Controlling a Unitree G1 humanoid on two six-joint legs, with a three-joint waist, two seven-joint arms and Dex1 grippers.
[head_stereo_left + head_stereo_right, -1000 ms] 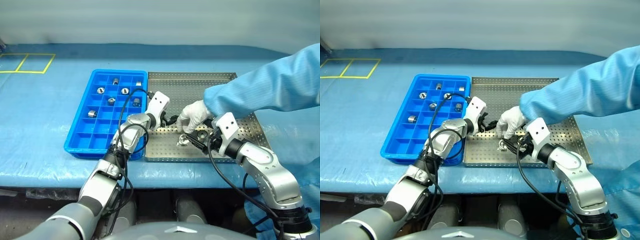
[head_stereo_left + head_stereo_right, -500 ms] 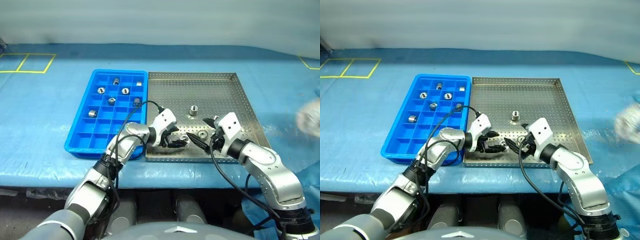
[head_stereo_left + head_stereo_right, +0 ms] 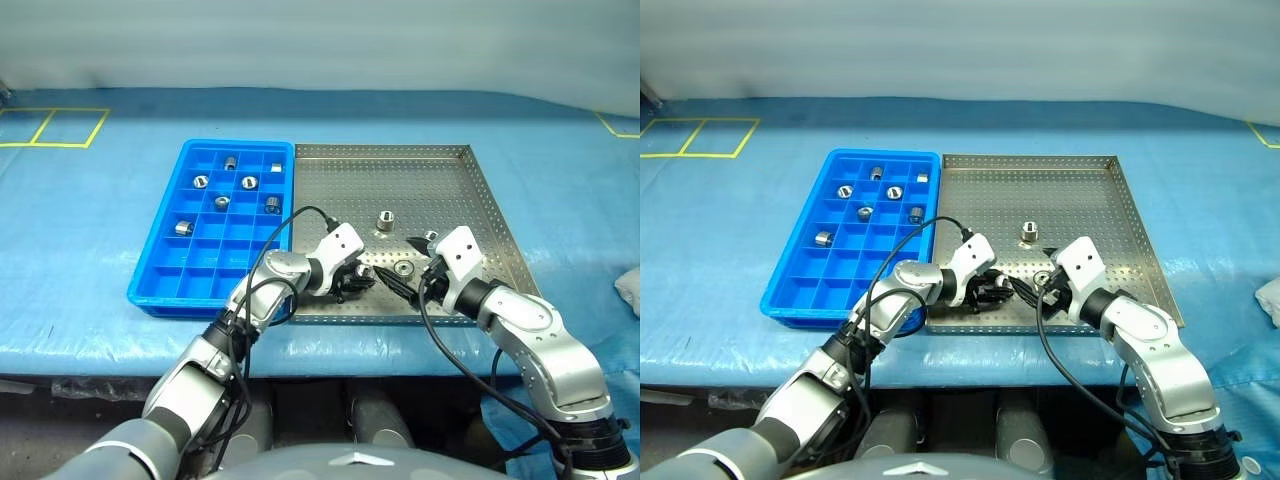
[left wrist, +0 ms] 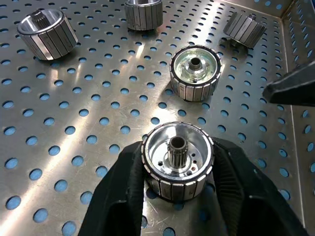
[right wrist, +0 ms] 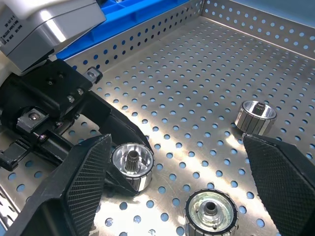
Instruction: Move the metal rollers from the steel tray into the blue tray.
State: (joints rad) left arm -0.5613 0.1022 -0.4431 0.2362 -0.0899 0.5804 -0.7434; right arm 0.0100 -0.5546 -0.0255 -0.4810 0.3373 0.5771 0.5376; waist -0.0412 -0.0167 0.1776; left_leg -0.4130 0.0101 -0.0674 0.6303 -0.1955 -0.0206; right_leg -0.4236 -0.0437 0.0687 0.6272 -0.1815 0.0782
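Note:
The steel tray [image 3: 400, 180] lies right of the blue tray [image 3: 205, 262], which holds several metal rollers [image 3: 222, 201] in its far compartments. My left gripper [image 4: 177, 169] is low over the steel tray's near edge. Its two black fingers [image 4: 123, 187] are shut on either side of an upright metal roller [image 4: 177, 160] resting on the perforated floor. My right gripper [image 5: 176, 142] stands open just right of it, facing that roller [image 5: 132, 164]. Loose rollers [image 3: 386, 219] [image 3: 403, 268] [image 3: 430, 237] lie further in on the steel tray.
Both trays sit on a blue cloth-covered table. Yellow tape lines [image 3: 50, 125] mark its far left. A white object [image 3: 630, 288] lies at the right edge of the cloth. The far half of the steel tray is bare.
The person's sleeve and gloved hand have left the steel tray. My left gripper drew back toward the tray's near edge and shut on a roller. The right gripper stayed put.

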